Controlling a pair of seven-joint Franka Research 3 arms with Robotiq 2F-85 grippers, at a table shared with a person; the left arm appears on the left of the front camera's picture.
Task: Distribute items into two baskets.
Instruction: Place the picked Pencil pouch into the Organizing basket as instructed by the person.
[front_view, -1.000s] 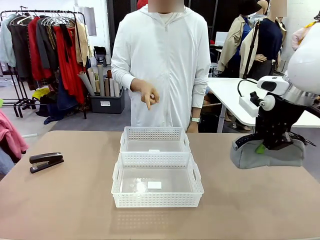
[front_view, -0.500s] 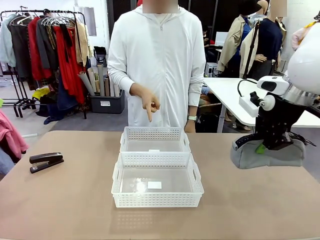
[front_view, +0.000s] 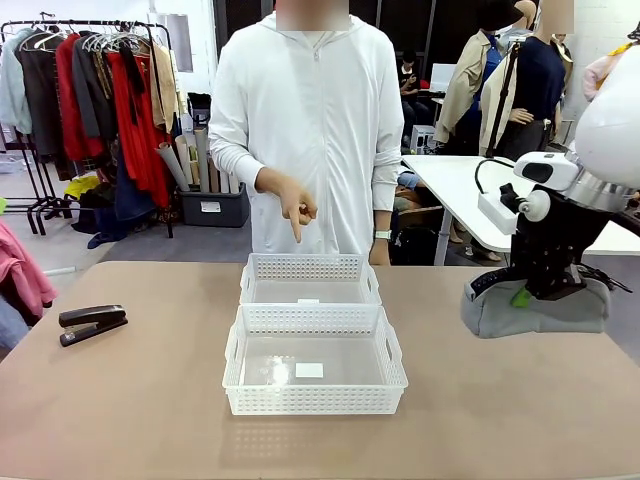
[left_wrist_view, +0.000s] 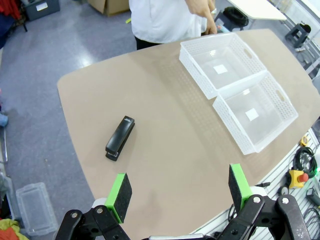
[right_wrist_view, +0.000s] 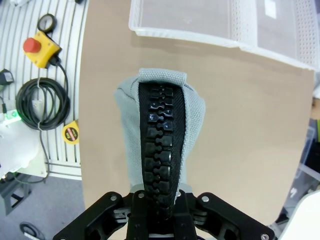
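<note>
Two white baskets (front_view: 314, 330) sit touching, one behind the other, at the middle of the desk (front_view: 150, 410), both empty. From the front, a person's hand (front_view: 298, 205) points downward above the far basket. The black stapler (front_view: 92, 323) lies well apart near the desk's left edge. At the right, the right gripper (front_view: 530, 296) is clenched on the grey pouch (front_view: 560, 312). The right wrist view makes that grip plainer: the black toothed zipper (right_wrist_view: 159, 135) runs between the fingers. Looking down from high above, the left wrist view shows the left gripper (left_wrist_view: 180, 192) released, green pads spread wide with nothing between them.
</note>
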